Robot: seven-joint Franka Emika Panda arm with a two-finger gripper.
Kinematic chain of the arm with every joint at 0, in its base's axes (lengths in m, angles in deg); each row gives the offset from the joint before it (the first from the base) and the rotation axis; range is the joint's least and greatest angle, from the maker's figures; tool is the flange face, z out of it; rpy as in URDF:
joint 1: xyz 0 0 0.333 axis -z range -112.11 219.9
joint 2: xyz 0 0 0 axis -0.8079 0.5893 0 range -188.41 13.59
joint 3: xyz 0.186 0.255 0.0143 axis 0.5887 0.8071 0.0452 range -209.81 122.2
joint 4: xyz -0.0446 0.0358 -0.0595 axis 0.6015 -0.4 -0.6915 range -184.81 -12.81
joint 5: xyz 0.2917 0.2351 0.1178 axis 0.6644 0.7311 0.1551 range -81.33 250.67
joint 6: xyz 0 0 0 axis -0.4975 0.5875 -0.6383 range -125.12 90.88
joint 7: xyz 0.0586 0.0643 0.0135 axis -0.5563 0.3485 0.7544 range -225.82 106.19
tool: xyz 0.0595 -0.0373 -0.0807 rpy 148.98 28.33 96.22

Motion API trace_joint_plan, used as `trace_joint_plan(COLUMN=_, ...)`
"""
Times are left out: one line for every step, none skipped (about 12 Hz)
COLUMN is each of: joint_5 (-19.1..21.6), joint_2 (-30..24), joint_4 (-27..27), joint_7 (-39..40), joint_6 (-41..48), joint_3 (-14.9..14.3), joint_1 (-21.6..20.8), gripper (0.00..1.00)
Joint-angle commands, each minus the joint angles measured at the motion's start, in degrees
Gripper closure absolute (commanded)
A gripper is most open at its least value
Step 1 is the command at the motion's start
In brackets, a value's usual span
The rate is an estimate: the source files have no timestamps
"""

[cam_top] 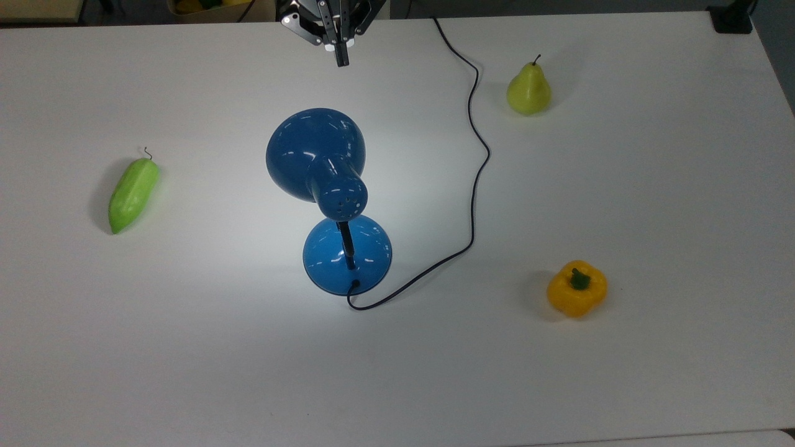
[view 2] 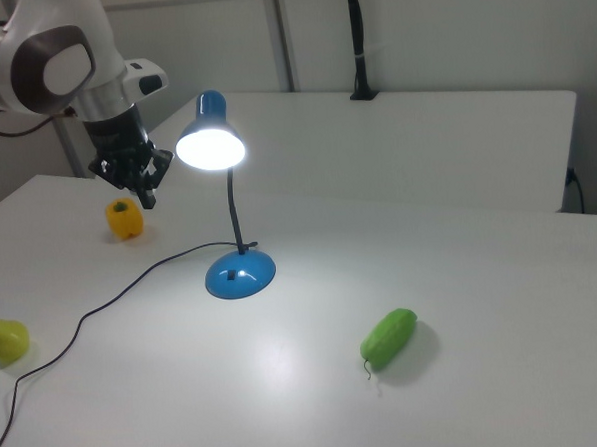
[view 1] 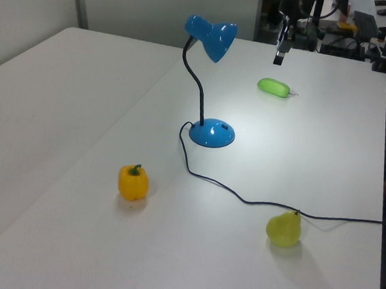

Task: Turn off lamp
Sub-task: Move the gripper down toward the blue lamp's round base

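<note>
white bench, top view, left to right: green cucumber-like toy lying flat near the top view's left edge; lamp near the middle, lit, domed shade above its round blue base, black neck between them, bright patch on the bench around the base; tool in the air at the far edge, above and apart from the shade, fingers pointing down and close together, closed on nothing; thin black cord running from the base in a loop up to the far edge; pear just beside the cord's upper stretch; yellow bell pepper at the top view's lower right, well apart from the base.
</note>
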Motion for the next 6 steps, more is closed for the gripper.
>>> trace_joint_plan(joint_5=0.7, joint_2=2.1, joint_4=-1.2, joint_7=0.7, joint_6=-6.2, joint_3=-0.2, joint_1=0.9, gripper=1.00)
trace_joint_plan(joint_5=0.7, joint_2=3.5, joint_4=-1.2, joint_7=-0.8, joint_6=-8.5, joint_3=-0.2, joint_1=0.9, gripper=1.00)
trace_joint_plan(joint_5=0.6, joint_2=4.7, joint_4=-1.4, joint_7=-2.3, joint_6=-11.3, joint_3=-0.2, joint_1=0.9, gripper=1.00)
trace_joint_plan(joint_5=0.6, joint_2=5.2, joint_4=-1.9, joint_7=-3.1, joint_6=-12.9, joint_3=-0.2, joint_1=0.8, gripper=1.00)
trace_joint_plan(joint_5=0.6, joint_2=5.7, joint_4=-3.0, joint_7=-3.7, joint_6=-15.7, joint_3=-0.2, joint_1=0.8, gripper=1.00)
trace_joint_plan(joint_5=0.6, joint_2=6.0, joint_4=-4.5, joint_7=-4.2, joint_6=-18.4, joint_3=-0.2, joint_1=0.8, gripper=1.00)
